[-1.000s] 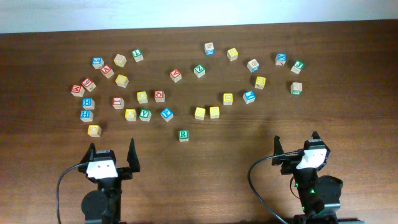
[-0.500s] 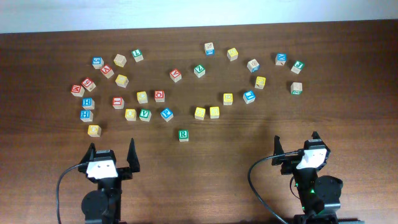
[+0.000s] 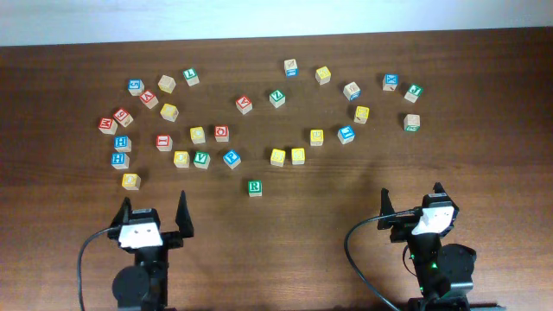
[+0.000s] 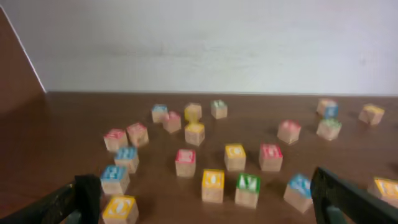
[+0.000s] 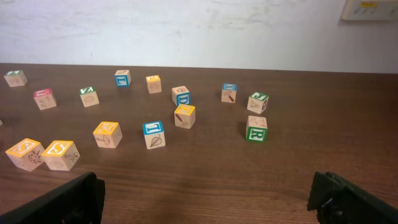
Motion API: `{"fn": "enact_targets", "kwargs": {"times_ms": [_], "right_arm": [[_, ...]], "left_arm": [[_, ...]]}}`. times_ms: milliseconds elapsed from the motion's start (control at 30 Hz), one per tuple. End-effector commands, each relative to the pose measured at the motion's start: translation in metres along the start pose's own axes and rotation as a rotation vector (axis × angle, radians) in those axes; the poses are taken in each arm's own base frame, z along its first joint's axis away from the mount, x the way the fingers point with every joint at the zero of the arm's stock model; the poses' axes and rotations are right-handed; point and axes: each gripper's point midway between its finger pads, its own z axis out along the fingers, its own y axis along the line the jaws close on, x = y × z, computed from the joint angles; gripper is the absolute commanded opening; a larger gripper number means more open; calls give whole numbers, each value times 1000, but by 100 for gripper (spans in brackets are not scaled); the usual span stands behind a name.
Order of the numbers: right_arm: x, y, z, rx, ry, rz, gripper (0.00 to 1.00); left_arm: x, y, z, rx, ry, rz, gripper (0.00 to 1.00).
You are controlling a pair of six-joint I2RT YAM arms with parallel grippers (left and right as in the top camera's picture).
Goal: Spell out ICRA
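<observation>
Pincers first. The left gripper point(image 3: 154, 207) is released, its fingers spread wide with nothing between them. It hovers at the near edge of the table point(image 3: 285, 259), on the left side. In its own wrist view the dark fingers point(image 4: 84, 196) frame the bottom corners, and the blocks lie well beyond them.

The right gripper point(image 3: 411, 195) is likewise released and empty, jaws wide, at the near edge on the right side. Its wrist view shows the fingers point(image 5: 71, 200) at the bottom corners over bare wood. A black cable point(image 3: 354, 250) loops off its base.

Out in the open is the green R block point(image 3: 254, 187). It stands alone ahead of the two arms and between them, touching nothing.

Beyond it, wooden letter blocks are scattered loosely across the far half of the table; ICRA is not yet laid out.
- The red I block point(image 3: 164, 142) is in the left cluster, ahead of the left gripper. From the left wrist it shows as a red-topped cube point(image 4: 185, 163).
- The red A block point(image 3: 244, 104) is farther back near the centre, left of a green block point(image 3: 276, 98).
- A red block point(image 3: 222, 133) just beside a yellow block point(image 3: 198, 135) bears a round letter, perhaps C; cannot tell for sure.

Near the centre, two yellow blocks point(image 3: 277, 156) stand just beside each other. From the right wrist they show at lower left point(image 5: 25, 154). A white wall point(image 5: 186, 31) stands behind the table.
</observation>
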Motion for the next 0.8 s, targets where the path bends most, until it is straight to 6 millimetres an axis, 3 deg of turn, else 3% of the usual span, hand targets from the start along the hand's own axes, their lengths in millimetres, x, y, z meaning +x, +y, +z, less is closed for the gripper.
{"fn": "enact_targets", "kwargs": {"times_ms": [0, 33, 67, 133, 167, 200, 233, 333, 400, 433, 467, 533, 567, 633, 733, 767], "right_arm": [[4, 0, 0, 3, 9, 8, 98], [4, 0, 0, 3, 9, 8, 98], [4, 0, 0, 3, 9, 8, 98], [4, 0, 0, 3, 9, 8, 98], [4, 0, 0, 3, 9, 8, 98], [4, 0, 0, 3, 9, 8, 98], [4, 0, 0, 3, 9, 8, 98], [4, 0, 0, 3, 9, 8, 98], [4, 0, 0, 3, 9, 8, 98], [4, 0, 0, 3, 9, 8, 98], [4, 0, 0, 3, 9, 8, 99], [4, 0, 0, 3, 9, 8, 98], [4, 0, 0, 3, 9, 8, 98], [4, 0, 0, 3, 9, 8, 98], [4, 0, 0, 3, 9, 8, 98], [4, 0, 0, 3, 9, 8, 98]], "left_arm": [[-13, -42, -6, 252, -55, -4, 99], [-38, -61, -14, 363, -159, 12, 99], [-90, -63, -30, 382, -389, 45, 99], [-154, -50, -60, 307, -653, 57, 99], [-173, -42, -68, 263, -700, 46, 99], [-205, -36, -77, 230, -694, 34, 99], [-217, -35, -71, 228, -577, 26, 99], [-219, -30, -42, 186, -106, 73, 99], [-230, -60, -23, 372, 116, 103, 99], [-237, -64, -3, 391, 161, 95, 99], [-232, -56, 20, 331, 239, 25, 99], [-199, -49, 61, 256, 506, -65, 99], [-176, -52, 85, 260, 656, -79, 99], [-110, -41, 127, 137, 897, -150, 99], [-42, 8, 161, -191, 1045, -467, 99], [-25, 16, 165, -219, 1081, -472, 99]]}}
